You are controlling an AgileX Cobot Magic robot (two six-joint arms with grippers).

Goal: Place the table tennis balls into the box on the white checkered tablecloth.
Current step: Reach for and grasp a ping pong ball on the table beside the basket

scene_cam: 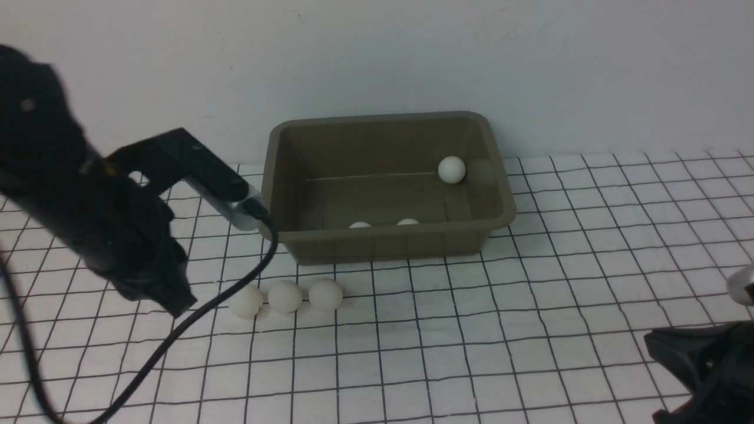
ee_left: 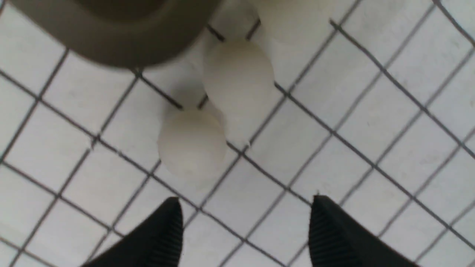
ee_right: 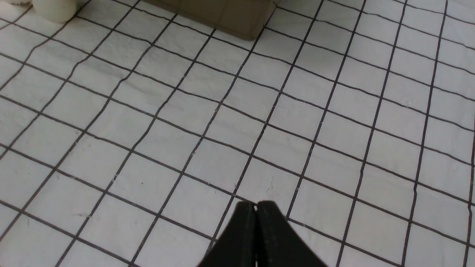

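With its fingers spread and empty, the left gripper [ee_left: 245, 218] hangs near a row of three balls [scene_cam: 285, 296] left on the checked cloth [scene_cam: 471, 341] before the box [scene_cam: 383, 244], which shows three balls inside [scene_cam: 452, 169], so about half looks done, while the right gripper [ee_right: 256, 207] is closed on nothing.

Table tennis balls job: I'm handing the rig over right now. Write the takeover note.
Left end effector: open, empty, aimed at the row of balls on the white checkered tablecloth.
Right end effector: shut, empty, over the cloth.
Done: three table tennis balls show in the box, one at its far right, two behind its near wall.
Left: the three balls in the row in front of the box, to be dropped in.
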